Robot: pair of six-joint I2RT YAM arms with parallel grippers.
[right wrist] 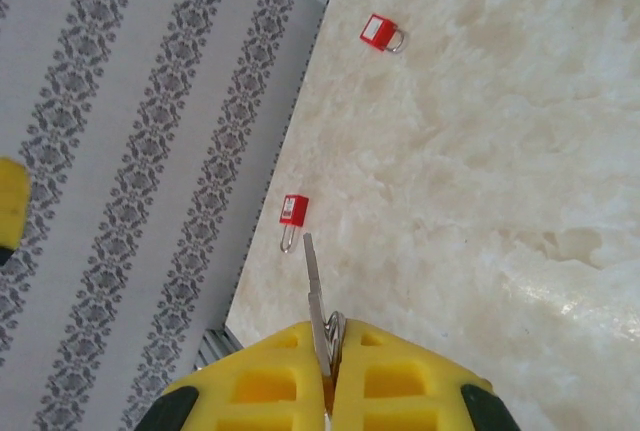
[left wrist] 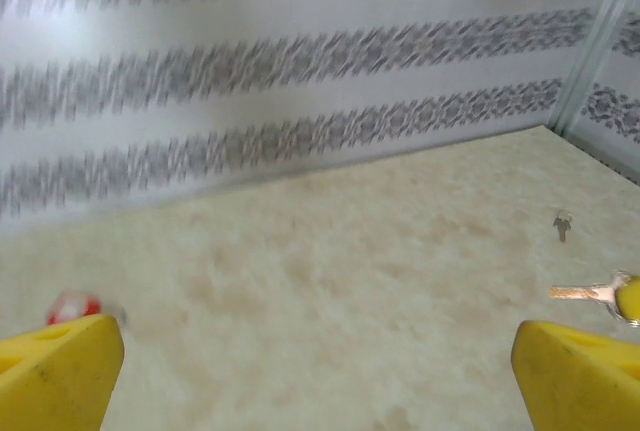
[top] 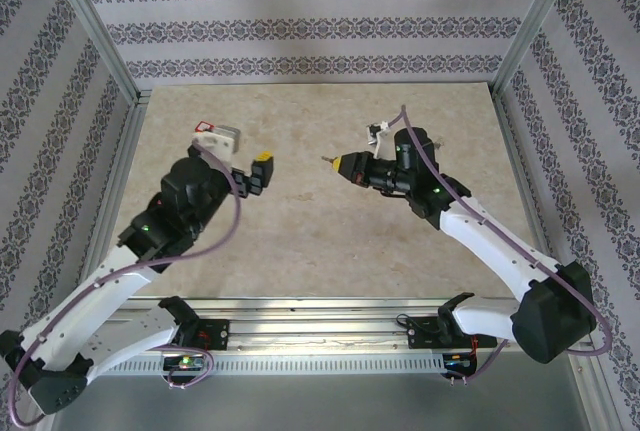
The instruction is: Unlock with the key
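The right hand clamps the thin, stiff, probably light key by its bow, blade free; the left hand, spread apart, should likely grip a red padlock by its body.

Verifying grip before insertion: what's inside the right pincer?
A key: its blade sticks out from between the shut yellow fingers of the right pincer, with a ring at the seam. The key's head is hidden between them.
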